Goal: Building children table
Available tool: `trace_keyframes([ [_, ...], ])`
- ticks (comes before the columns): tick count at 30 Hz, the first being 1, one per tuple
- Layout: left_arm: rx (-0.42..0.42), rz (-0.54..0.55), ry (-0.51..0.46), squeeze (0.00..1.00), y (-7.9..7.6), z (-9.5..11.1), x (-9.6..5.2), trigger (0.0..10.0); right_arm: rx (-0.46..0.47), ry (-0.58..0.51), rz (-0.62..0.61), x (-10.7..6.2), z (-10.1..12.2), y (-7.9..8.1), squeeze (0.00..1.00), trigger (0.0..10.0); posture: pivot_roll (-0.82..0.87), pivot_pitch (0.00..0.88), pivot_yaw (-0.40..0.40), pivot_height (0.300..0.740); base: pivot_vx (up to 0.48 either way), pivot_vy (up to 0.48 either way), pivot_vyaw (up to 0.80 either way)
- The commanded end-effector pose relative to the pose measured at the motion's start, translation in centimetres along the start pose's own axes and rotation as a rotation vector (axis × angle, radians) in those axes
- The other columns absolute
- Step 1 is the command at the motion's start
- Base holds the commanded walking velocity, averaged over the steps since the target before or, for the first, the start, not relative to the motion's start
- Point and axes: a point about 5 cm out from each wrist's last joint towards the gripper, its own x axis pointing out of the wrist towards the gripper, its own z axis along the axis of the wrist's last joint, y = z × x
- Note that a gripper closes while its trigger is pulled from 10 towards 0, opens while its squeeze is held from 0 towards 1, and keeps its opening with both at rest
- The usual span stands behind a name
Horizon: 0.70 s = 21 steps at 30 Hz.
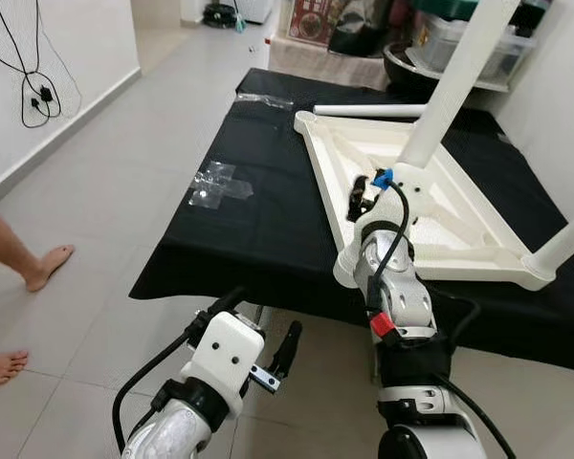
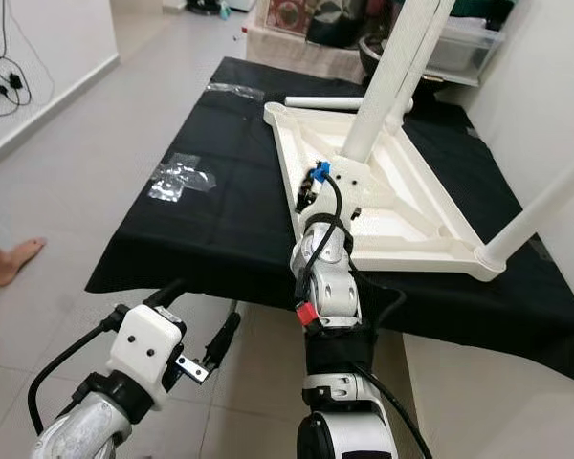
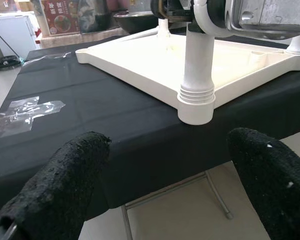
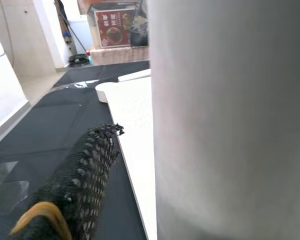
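The white table top (image 1: 459, 215) lay upside down on the black desk (image 1: 258, 229). My right claw (image 1: 364, 196) was beside a white leg (image 1: 450, 81) standing up from it. My left claw (image 1: 273, 359) hung apart, low by the desk's edge. Another leg (image 1: 368, 111) lay behind.

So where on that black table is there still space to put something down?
The black cloth lies bare between the crumpled clear plastic and the upturned white tabletop, and along the near edge left of the right gripper. The far right is crowded: the tabletop, its upright legs and a loose leg behind it.
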Motion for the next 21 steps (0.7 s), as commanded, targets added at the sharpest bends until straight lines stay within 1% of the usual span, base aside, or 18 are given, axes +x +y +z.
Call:
trace_keyframes([
  [1,0.002,-0.005,0.008,0.0,-0.2,-0.3,0.0,10.0,0.051,-0.007,0.044,0.1,0.1,0.3,0.0,10.0,0.14,0.072,-0.15,0.74,0.0,0.0,0.0],
  [2,0.001,-0.006,0.006,0.0,-0.2,-0.3,0.0,10.0,0.069,-0.028,0.102,0.5,0.6,0.0,0.0,10.0,0.14,0.07,-0.149,0.74,0.0,0.0,0.0],
  [3,0.001,-0.006,0.006,0.0,-0.2,-0.3,0.0,10.0,0.069,-0.028,0.102,0.5,0.6,0.0,0.0,10.0,0.14,0.07,-0.149,0.74,0.0,0.0,0.0],
  [4,0.001,-0.006,0.005,0.0,-0.2,-0.3,0.1,10.0,0.079,-0.043,0.141,0.7,1.0,-0.2,0.0,10.0,0.14,0.069,-0.148,0.74,0.0,0.0,0.0],
  [6,0.001,-0.006,0.003,0.0,-0.2,-0.2,0.1,10.0,0.121,-0.05,0.31,1.5,1.6,-0.9,0.0,10.0,0.14,0.067,-0.154,0.74,0.0,0.0,0.0],
  [7,0.001,-0.006,0.003,0.0,-0.2,-0.2,0.1,10.0,0.138,-0.049,0.373,1.7,1.8,-1.2,0.0,10.0,0.14,0.067,-0.154,0.74,0.0,0.0,0.0],
  [8,0.001,-0.006,0.003,0.0,-0.2,-0.2,0.1,10.0,0.138,-0.049,0.373,1.7,1.8,-1.2,0.0,10.0,0.14,0.067,-0.154,0.74,0.0,0.0,0.0],
  [9,0.003,-0.002,0.002,0.0,-0.1,-0.2,0.1,10.0,0.159,-0.039,0.496,1.9,2.1,-2.0,0.0,10.0,0.15,0.066,-0.158,0.74,0.0,0.0,0.0],
  [10,0.003,-0.002,0.002,0.0,-0.1,-0.2,0.1,10.0,0.159,-0.039,0.496,1.9,2.1,-2.0,0.0,10.0,0.15,0.066,-0.158,0.74,0.0,0.0,0.0],
  [11,0.004,0.0,0.001,0.0,0.0,-0.2,0.1,10.0,0.172,-0.032,0.572,1.9,2.4,-2.5,0.0,10.0,0.15,0.066,-0.158,0.74,0.0,0.0,0.0],
  [12,0.006,0.006,0.001,0.0,0.2,-0.2,0.1,10.0,0.188,0.02,0.783,1.4,2.5,-3.0,0.0,10.0,0.14,0.067,-0.155,0.74,0.0,0.0,0.0],
  [13,0.006,0.006,0.001,0.0,0.2,-0.2,0.1,10.0,0.188,0.02,0.783,1.4,2.5,-3.0,0.0,10.0,0.14,0.067,-0.155,0.74,0.0,0.0,0.0],
  [14,0.008,0.005,0.001,0.0,0.3,-0.2,0.1,10.0,0.167,0.052,0.923,0.8,2.4,-2.7,0.0,10.0,0.14,0.068,-0.154,0.74,0.0,0.0,0.0],
  [15,0.009,0.005,0.001,0.0,0.3,-0.1,0.1,10.0,0.153,0.075,1.016,0.3,2.3,-2.6,0.0,10.0,0.14,0.068,-0.154,0.74,0.0,0.0,0.0],
  [16,0.009,0.005,0.001,0.0,0.3,-0.1,0.1,10.0,0.153,0.075,1.016,0.3,2.3,-2.6,0.0,10.0,0.14,0.068,-0.154,0.74,0.0,0.0,0.0],
  [19,0.009,0.002,-0.002,0.0,0.1,-0.1,0.1,10.0,0.079,0.16,1.306,-1.4,1.5,-1.2,0.0,10.0,0.16,0.069,-0.157,0.74,0.0,0.0,0.0],
  [20,0.007,0.002,-0.003,0.0,0.1,0.0,0.1,10.0,0.063,0.176,1.372,-1.8,1.3,-0.8,0.0,10.0,0.16,0.069,-0.157,0.74,0.0,0.0,0.0],
  [21,0.007,0.003,-0.003,0.0,0.1,0.0,0.1,10.0,0.055,0.183,1.405,-1.9,1.2,-0.7,0.0,10.0,0.16,0.069,-0.157,0.74,0.0,0.0,0.0],
])
